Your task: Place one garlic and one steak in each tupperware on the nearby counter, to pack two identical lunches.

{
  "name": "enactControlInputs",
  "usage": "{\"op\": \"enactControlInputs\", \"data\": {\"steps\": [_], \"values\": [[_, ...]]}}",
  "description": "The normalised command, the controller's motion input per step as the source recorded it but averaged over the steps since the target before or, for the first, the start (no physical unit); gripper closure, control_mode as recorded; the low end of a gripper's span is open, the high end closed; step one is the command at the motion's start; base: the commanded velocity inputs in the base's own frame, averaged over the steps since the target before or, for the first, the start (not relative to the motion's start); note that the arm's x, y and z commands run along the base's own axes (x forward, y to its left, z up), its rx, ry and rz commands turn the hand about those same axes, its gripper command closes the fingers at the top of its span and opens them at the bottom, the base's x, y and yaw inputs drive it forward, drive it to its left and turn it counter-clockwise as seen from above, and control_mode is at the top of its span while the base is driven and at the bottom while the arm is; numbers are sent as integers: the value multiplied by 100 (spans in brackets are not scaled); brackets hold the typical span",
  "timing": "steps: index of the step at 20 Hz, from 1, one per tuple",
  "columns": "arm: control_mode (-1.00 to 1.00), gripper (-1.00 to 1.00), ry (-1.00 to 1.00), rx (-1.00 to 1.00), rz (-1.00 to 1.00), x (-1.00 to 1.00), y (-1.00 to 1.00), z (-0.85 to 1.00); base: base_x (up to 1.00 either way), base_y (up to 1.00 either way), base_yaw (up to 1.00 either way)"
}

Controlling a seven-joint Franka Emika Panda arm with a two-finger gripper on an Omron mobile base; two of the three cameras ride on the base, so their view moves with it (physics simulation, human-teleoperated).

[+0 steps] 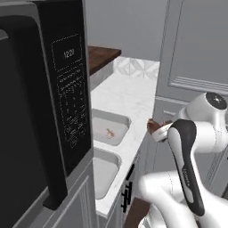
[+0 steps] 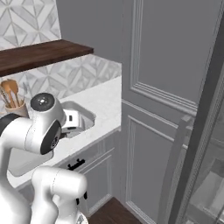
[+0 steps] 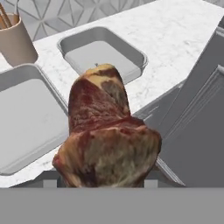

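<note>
Steak [image 3: 107, 140], marbled red-brown slab, above pale grey round-cornered tupperware [image 3: 26, 122].

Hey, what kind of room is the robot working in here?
Most likely a home kitchen: a white marbled stone counter over grey panelled cabinets, a black microwave with a keypad, a beige cup of wooden utensils, and a raw marbled steak in the gripper.

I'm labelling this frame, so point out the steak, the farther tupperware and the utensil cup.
steak [image 3: 103, 140]: hand view, its red marbled middle.
farther tupperware [image 3: 101, 56]: hand view, its bare floor.
utensil cup [image 3: 16, 43]: hand view, its tan side wall.
</note>
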Motion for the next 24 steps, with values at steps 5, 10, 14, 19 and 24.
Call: {"op": "enactControlInputs", "data": {"steps": [5, 10, 14, 19, 24], "values": [[100, 100, 0, 0, 0, 0, 0, 0, 100, 0, 46], [-100, 100, 2, 0, 7, 40, 4, -13, 60, 1, 18], [-100, 100, 6, 0, 13, 100, 11, -30, 0, 0, 0], [-100, 100, 5, -1, 2, 100, 50, -27, 0, 0, 0], [-100, 100, 3, 0, 0, 100, 38, -14, 0, 0, 0]]}}
